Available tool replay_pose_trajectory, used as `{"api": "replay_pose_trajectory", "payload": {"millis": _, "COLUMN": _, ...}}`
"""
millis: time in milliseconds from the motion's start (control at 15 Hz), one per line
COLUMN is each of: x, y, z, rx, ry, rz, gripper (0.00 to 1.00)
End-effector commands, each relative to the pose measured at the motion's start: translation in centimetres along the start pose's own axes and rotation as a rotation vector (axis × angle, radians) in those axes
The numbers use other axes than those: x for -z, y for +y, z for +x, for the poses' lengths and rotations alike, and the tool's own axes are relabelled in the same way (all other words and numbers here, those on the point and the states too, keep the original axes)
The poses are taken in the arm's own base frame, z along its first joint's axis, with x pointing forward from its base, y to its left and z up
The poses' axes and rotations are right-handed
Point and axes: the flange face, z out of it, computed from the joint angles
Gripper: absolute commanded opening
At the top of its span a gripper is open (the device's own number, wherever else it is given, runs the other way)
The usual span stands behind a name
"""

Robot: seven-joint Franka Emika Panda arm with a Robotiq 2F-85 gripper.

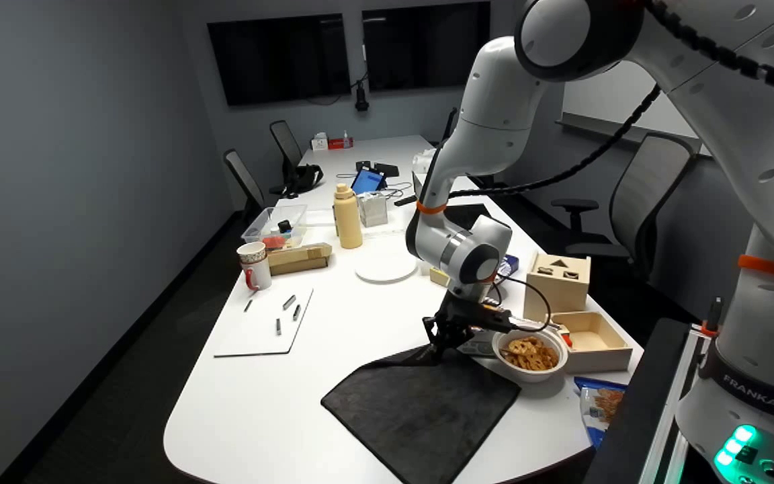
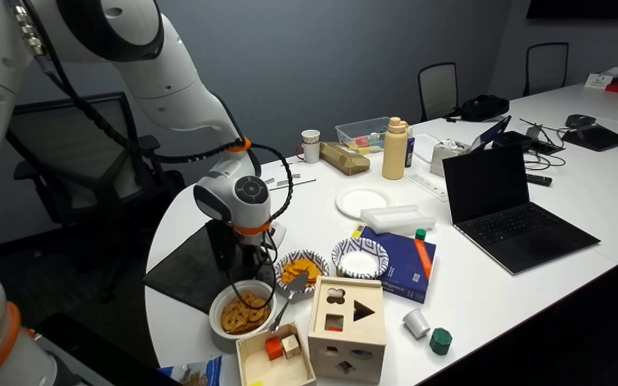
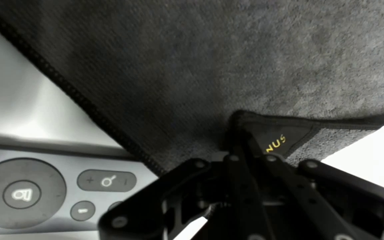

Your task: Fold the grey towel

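The dark grey towel (image 1: 420,410) lies spread near the table's front end and also shows in an exterior view (image 2: 180,273), partly behind the arm. In the wrist view the towel (image 3: 178,66) fills the upper part. A flap of its edge with a black label and yellow letters is turned over beside the fingers. My gripper (image 1: 435,349) points down at the towel's far part. In the wrist view the gripper (image 3: 242,135) has its fingers close together, shut on the towel at the end of this flap. The fingertips are dark and partly hidden in the cloth.
A grey remote control (image 3: 98,200) lies beside the towel. A white bowl (image 1: 528,378) of snacks stands close to the gripper, with a wooden tray (image 1: 595,363) and shape box (image 2: 346,338) behind it. A white board (image 1: 252,339) with markers lies across the table.
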Motion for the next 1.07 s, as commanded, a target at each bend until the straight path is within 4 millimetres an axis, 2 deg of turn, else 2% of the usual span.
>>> {"api": "replay_pose_trajectory", "payload": {"millis": 0, "x": -0.5, "y": -0.1, "z": 0.0, "rx": -0.033, "ry": 0.014, "rz": -0.006, "gripper": 0.00}}
{"api": "replay_pose_trajectory", "payload": {"millis": 333, "x": 0.5, "y": -0.4, "z": 0.2, "rx": -0.030, "ry": 0.015, "rz": 0.037, "gripper": 0.01}}
{"api": "replay_pose_trajectory", "payload": {"millis": 1000, "x": 7.4, "y": -1.5, "z": 1.3, "rx": -0.058, "ry": 0.131, "rz": 0.204, "gripper": 0.01}}
